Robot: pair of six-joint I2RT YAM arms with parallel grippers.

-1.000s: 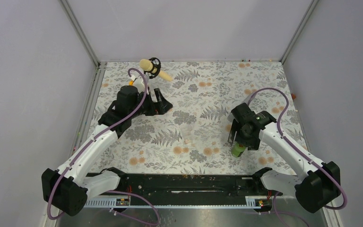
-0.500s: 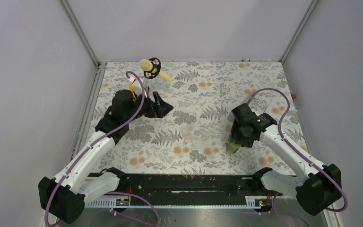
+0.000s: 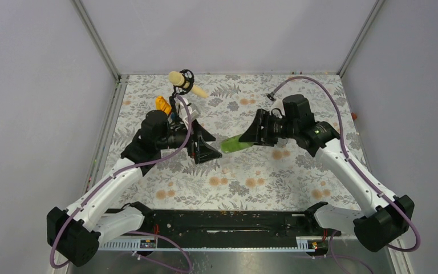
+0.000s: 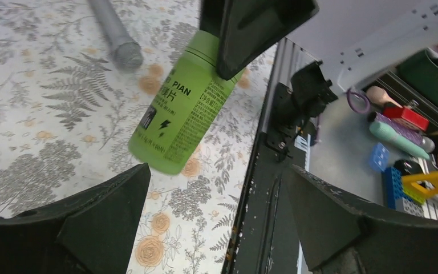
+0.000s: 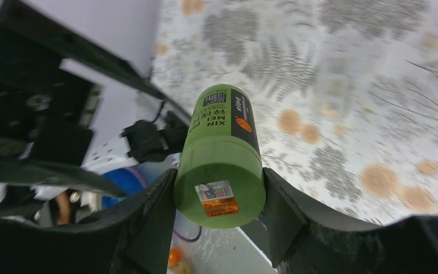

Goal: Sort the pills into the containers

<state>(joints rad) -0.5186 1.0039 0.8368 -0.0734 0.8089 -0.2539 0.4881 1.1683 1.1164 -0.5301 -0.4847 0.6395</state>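
I'm clamping the bottle [image 4: 182, 114] in my right pincer [image 3: 250, 137], holding it off the mat [image 3: 296, 97] at centre frame, tipped nearly flat. Its free end is pointing left at my left pincer [image 3: 208, 145], which is gaping wide just beside that end and not touching it. I'm judging this as a setup for 2 pincers: 1 bracing, 1 twisting the cap so the pills can come out. The pills aren't showing, and I'm not making out the clear cups against the pattern.

Green screw-cap bottle [image 3: 236, 144], cap on, tipped near-horiz., held mid-air
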